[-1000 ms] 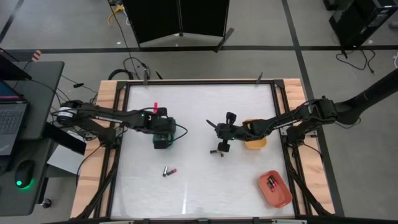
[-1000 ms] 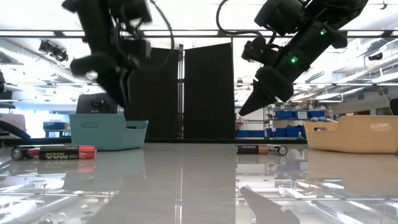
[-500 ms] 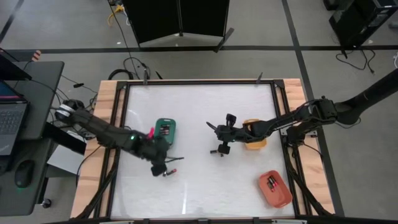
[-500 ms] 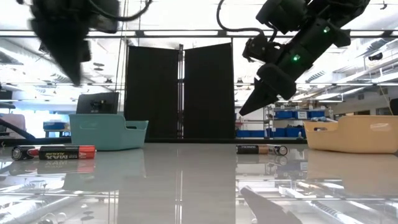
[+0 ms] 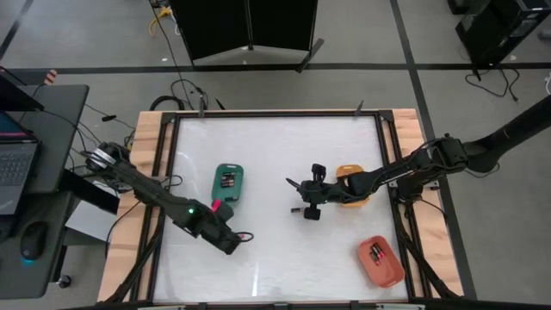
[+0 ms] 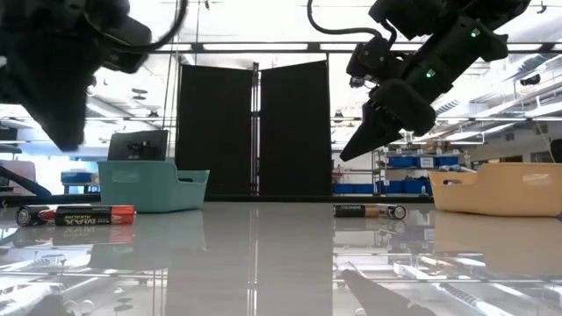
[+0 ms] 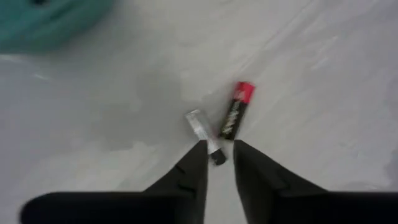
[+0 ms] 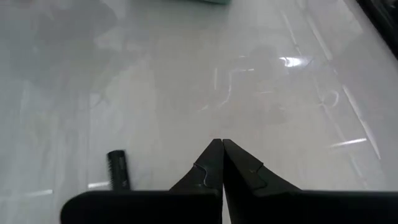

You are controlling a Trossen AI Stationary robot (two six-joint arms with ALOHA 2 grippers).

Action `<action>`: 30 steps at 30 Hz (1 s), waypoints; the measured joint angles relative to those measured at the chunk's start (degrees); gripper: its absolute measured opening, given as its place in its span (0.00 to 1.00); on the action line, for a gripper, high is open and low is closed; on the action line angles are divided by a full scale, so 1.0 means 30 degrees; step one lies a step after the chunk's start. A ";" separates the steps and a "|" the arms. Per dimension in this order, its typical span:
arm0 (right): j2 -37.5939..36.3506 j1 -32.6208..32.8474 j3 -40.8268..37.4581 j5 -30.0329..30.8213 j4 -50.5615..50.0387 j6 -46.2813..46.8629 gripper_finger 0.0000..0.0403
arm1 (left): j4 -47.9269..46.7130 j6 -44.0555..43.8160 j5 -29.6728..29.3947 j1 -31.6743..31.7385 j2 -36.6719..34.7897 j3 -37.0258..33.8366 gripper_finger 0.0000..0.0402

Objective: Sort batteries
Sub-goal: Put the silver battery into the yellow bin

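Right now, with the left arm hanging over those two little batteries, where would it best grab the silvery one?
Probably across the middle of the silvery battery, coming straight down. It lies flat on the table, so its long round sides are exposed. Its near end nearly meets the red-tipped battery, so one finger of the left end effector must slip between them.

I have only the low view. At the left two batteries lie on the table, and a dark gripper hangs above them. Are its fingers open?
Observer: Yes. In the left wrist view the left gripper is open, and the end of the silvery battery shows between its fingertips.
Operator: And the right gripper?
Observer: Shut. The right wrist view shows the right gripper with its fingers touching and a dark battery off to one side.
Operator: Is any battery sorted already?
Observer: The high view shows a few cells inside the red tray.
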 joint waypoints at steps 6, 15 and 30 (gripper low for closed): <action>0.0000 0.0516 0.0000 -0.0285 -0.0006 -0.0472 0.03 | 0.1027 -0.0756 0.0199 0.0146 0.1680 0.0007 0.37; 0.0000 0.1218 0.0000 -0.0292 0.0025 -0.0731 0.03 | 0.1027 -0.2146 0.0322 0.0153 0.2775 0.0007 0.43; 0.0000 0.2300 0.0000 -0.0286 0.0024 -0.0665 0.03 | 0.0950 -0.2493 0.0184 0.0160 0.4107 0.0018 0.43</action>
